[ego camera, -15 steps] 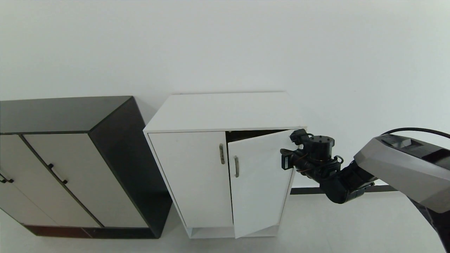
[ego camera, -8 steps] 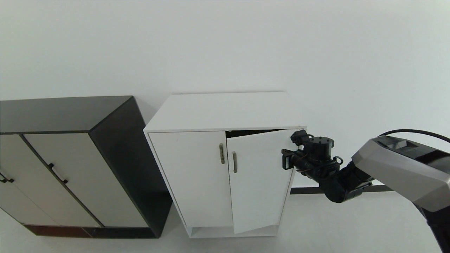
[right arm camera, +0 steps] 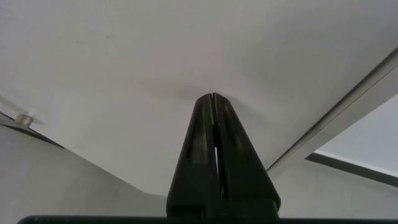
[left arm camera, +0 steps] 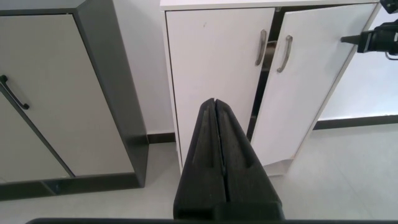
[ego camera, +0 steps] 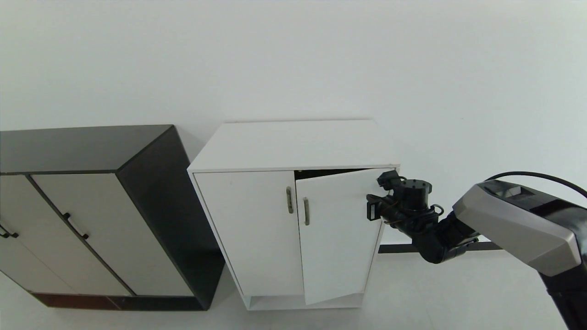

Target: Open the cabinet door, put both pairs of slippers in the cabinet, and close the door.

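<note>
A white two-door cabinet (ego camera: 293,146) stands against the wall. Its left door (ego camera: 250,229) is closed; its right door (ego camera: 341,233) stands slightly ajar, with a dark gap along its top. My right gripper (ego camera: 373,208) is shut and its tip presses on the right door's face near the hinge side (right arm camera: 213,96). In the left wrist view my left gripper (left arm camera: 214,102) is shut with nothing in it, low and back from the cabinet (left arm camera: 217,68), facing both door handles (left arm camera: 273,51).
A black cabinet (ego camera: 91,151) with grey doors stands directly left of the white one (left arm camera: 93,93). Pale floor (ego camera: 435,293) lies open to the right and in front. A dark baseboard strip (ego camera: 399,249) runs along the wall behind my right arm.
The right door has swung slightly inward but is still ajar. My right arm has moved slightly left and forward, pushing on the door.
</note>
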